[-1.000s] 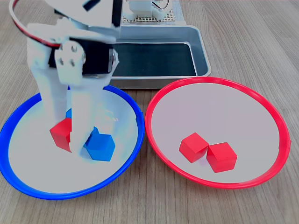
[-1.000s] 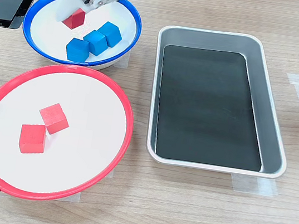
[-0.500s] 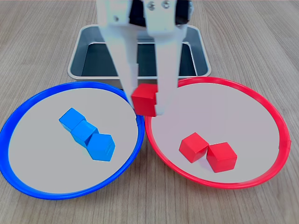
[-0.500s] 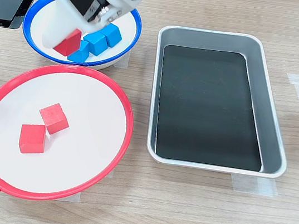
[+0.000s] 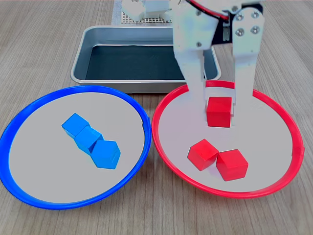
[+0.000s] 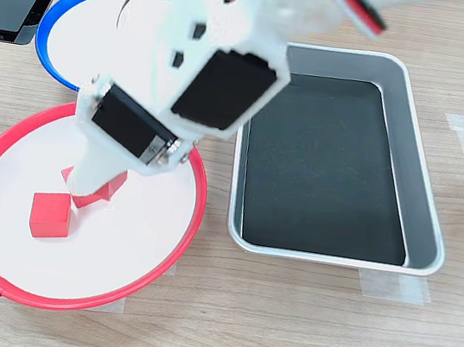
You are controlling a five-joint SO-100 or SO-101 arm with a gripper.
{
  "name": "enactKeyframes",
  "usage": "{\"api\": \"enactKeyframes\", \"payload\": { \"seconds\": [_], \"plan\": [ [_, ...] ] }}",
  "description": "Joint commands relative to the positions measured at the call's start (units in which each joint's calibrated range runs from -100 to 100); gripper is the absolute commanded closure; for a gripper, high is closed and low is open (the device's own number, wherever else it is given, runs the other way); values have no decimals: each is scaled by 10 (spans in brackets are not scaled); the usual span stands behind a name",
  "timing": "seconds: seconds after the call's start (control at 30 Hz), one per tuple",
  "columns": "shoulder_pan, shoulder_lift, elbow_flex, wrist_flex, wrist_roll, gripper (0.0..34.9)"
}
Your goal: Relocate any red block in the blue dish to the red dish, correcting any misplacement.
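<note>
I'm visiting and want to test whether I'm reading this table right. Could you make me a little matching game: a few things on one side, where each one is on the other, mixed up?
Things:
1. the red block
2. the three blue cubes
3. the two other red cubes
4. the metal tray

Places:
A. lying in the blue dish
B. behind both dishes in the first exterior view, nothing in it
C. held between the fingers of the gripper, over the red dish
D. resting side by side on the red dish's floor

Pairs: 1-C, 2-A, 3-D, 4-B
</note>
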Motion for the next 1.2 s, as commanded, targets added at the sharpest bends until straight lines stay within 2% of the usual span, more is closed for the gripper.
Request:
{"api": "enactKeyframes", "payload": {
  "seconds": [0.0, 0.47, 0.73, 0.8, 1.03, 1.17],
  "plan": [
    [-3, 19, -8, -12, -1, 346],
    [-16, 87, -37, -25, -11, 344],
    [-20, 105, -67, -26, -19, 324],
    [-20, 108, -74, -26, -20, 314],
    [-11, 108, -81, -22, -22, 242],
    [-8, 99, -84, -15, -22, 234]
  ]
}}
